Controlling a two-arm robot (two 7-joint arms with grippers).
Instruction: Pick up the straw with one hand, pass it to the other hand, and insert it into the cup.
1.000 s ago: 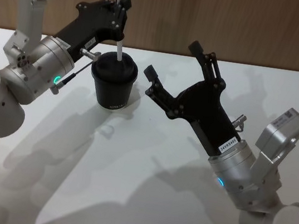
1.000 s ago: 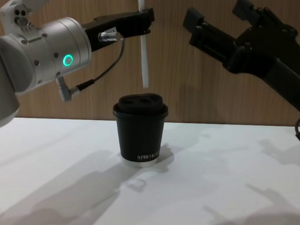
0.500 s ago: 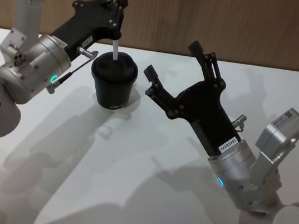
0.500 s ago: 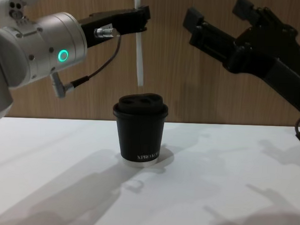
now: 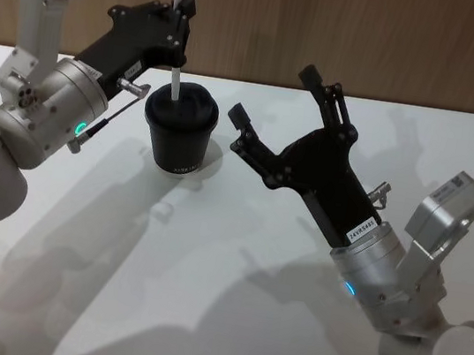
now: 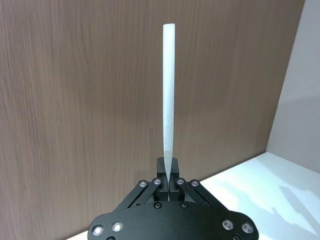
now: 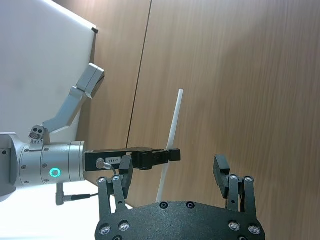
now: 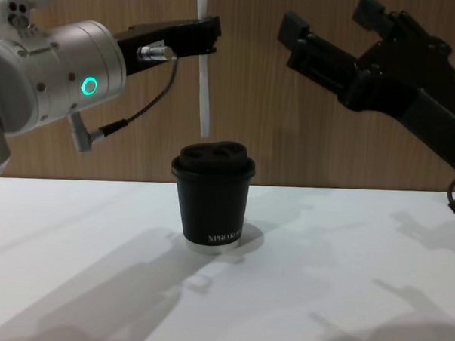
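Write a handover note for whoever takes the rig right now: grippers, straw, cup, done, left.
Left gripper: shut on the straw, holding it upright above the cup. The straw's lower end hangs just over the lid, slightly to the robot's left of the lid's holes; it is not in yet.
Right gripper: open, holding nothing, raised to the right of the cup.
Cup: upright on the white table, lid on.
Done: straw picked up and now in the left gripper.
Left: line the straw's tip up with a lid hole, lower it in, release.
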